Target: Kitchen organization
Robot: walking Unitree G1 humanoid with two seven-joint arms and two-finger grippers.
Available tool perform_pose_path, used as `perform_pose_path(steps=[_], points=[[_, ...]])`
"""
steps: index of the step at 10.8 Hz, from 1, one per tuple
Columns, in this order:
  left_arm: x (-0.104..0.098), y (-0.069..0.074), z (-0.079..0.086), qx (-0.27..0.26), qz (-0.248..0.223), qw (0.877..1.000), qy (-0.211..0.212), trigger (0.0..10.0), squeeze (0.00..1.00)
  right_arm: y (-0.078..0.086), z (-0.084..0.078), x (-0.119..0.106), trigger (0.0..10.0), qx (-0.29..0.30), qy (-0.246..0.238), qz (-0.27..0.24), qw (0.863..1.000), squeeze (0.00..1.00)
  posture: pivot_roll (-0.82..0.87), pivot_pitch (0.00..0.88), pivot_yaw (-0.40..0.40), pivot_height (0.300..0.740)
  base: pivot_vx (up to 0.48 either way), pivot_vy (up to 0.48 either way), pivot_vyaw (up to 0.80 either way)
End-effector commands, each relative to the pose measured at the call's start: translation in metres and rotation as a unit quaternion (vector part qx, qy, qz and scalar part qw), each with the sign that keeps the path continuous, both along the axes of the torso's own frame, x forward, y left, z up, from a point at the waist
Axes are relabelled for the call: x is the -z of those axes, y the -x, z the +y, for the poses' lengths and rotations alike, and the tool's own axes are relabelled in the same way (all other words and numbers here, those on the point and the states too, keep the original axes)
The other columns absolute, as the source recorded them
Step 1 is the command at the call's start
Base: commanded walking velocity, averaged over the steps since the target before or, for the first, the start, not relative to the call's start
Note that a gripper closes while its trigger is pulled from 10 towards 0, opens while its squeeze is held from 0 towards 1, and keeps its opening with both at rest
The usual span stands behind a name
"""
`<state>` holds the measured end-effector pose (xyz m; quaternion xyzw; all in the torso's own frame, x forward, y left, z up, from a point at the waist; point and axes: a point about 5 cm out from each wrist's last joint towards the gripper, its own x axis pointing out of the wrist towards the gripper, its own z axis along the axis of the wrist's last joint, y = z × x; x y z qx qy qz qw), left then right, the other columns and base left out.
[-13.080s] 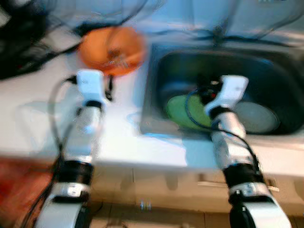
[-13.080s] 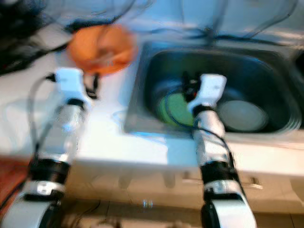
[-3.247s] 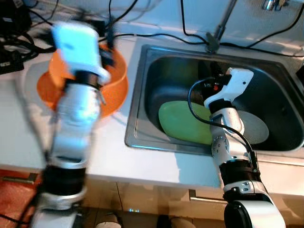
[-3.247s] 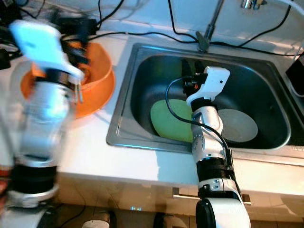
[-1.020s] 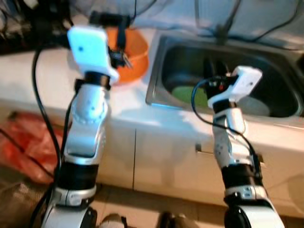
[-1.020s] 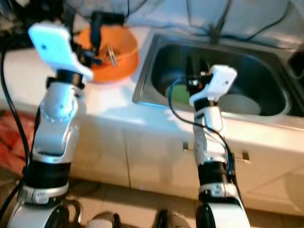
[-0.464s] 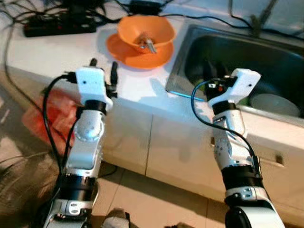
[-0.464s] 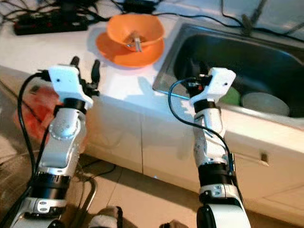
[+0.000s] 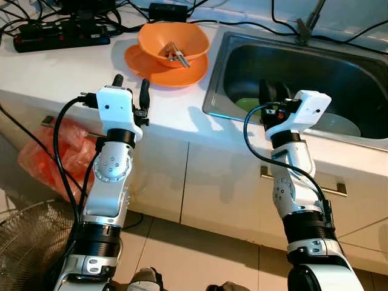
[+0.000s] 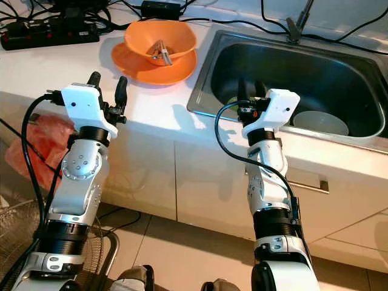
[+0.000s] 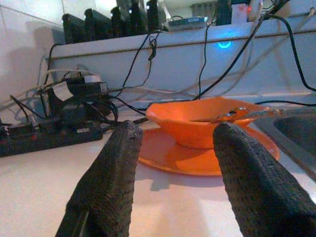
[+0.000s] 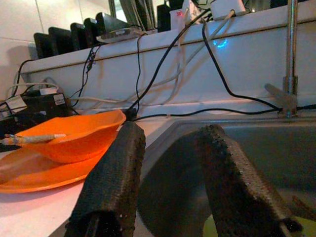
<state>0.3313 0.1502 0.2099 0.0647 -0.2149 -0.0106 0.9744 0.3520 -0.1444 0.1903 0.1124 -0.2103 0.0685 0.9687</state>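
An orange bowl (image 9: 173, 42) with metal utensils (image 9: 174, 53) in it sits on an orange plate (image 9: 145, 63) on the white counter, left of the steel sink (image 9: 218, 79). Inside the sink lie a green plate (image 9: 247, 104) and a pale dish (image 9: 341, 125). My left gripper (image 9: 130, 83) is open above the counter's front edge, pointing at the bowl (image 11: 207, 123) with nothing between its fingers. The right gripper (image 9: 274, 91) is open over the sink's front rim, also empty.
A black power strip (image 9: 60, 33) and many cables run along the back of the counter. The faucet (image 9: 306, 27) stands behind the sink. Below are white cabinet fronts with a handle (image 9: 303, 182), a red plastic bag (image 9: 54, 151) and a fan (image 9: 27, 242) on the floor.
The view has pulled back from the counter, so the cabinets and floor now show. My left arm has risen a little and is now above the counter's front edge.
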Motion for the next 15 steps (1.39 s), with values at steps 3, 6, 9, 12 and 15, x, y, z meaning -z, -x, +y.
perform_pose_path(steps=[3, 6, 9, 12, 15], points=[[-0.0023, -0.0018, -0.0025, 0.008, 0.003, 0.999, -0.033, 10.0, 0.0, -0.0011, -0.0036, 0.0025, 10.0, 0.007, 0.01, 0.008, 1.0, 0.0, 0.1, 0.123, -0.055, 0.74, 0.0, 0.0, 0.0], [-0.0038, -0.0031, -0.0057, 0.008, 0.002, 0.999, -0.049, 10.0, 0.0, -0.0012, -0.0042, 0.0037, 10.0, 0.012, 0.015, 0.012, 1.0, 0.0, 0.09, 0.124, -0.053, 0.74, 0.0, 0.0, 0.0], [-0.0033, -0.0033, -0.0069, 0.009, 0.003, 0.999, -0.052, 10.0, 0.0, -0.004, -0.0057, 0.0072, 10.0, 0.014, 0.013, 0.029, 0.999, 0.0, 0.09, 0.123, -0.054, 0.74, 0.0, 0.0, 0.0], [-0.0024, -0.003, -0.0091, 0.012, 0.003, 0.999, -0.052, 10.0, 0.0, -0.0055, -0.0045, 0.0073, 10.0, 0.009, 0.006, 0.035, 0.999, 0.0, 0.09, 0.117, -0.054, 0.74, 0.08, 0.0, -0.27], [-0.002, -0.0036, -0.0093, 0.01, 0.004, 0.999, -0.051, 10.0, 0.0, -0.0053, -0.0046, 0.0045, 10.0, 0.013, 0.019, 0.023, 0.999, 0.0, 0.09, 0.114, -0.057, 0.74, 0.08, 0.0, -0.27]])
